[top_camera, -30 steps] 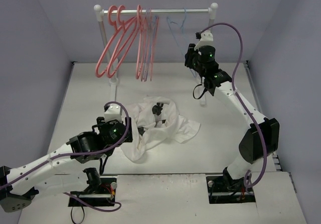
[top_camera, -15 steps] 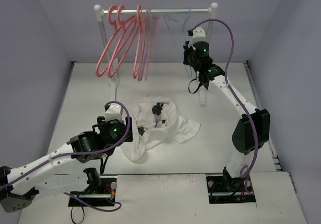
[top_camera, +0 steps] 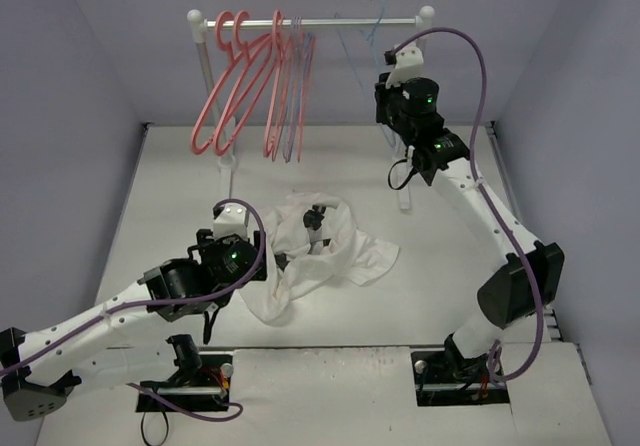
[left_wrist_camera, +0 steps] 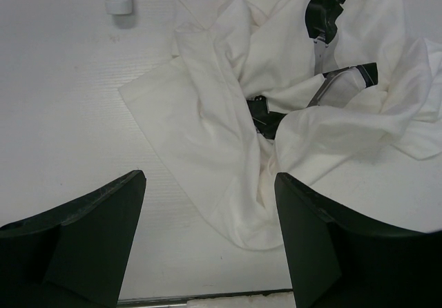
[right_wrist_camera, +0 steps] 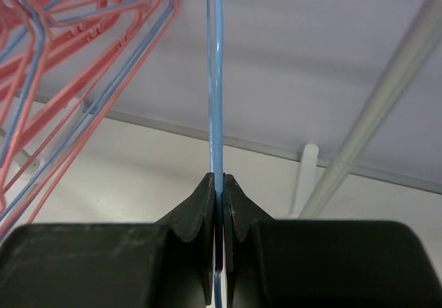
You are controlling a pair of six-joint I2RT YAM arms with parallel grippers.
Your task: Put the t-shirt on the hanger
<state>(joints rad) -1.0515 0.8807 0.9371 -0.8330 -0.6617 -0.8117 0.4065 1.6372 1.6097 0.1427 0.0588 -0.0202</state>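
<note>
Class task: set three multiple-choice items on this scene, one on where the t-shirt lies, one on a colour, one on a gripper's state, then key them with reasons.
1. Where is the t-shirt? A on the hanger; B crumpled on the table; C in the left gripper.
2. The hanger held by the right gripper is: A pink; B light blue; C white.
3. The left gripper is: A open; B shut on the t-shirt; C shut on the hanger.
Key: 1 B, it lies heaped on the table. 2 B, a blue wire sits between shut jaws. 3 A, its jaws stand apart.
</note>
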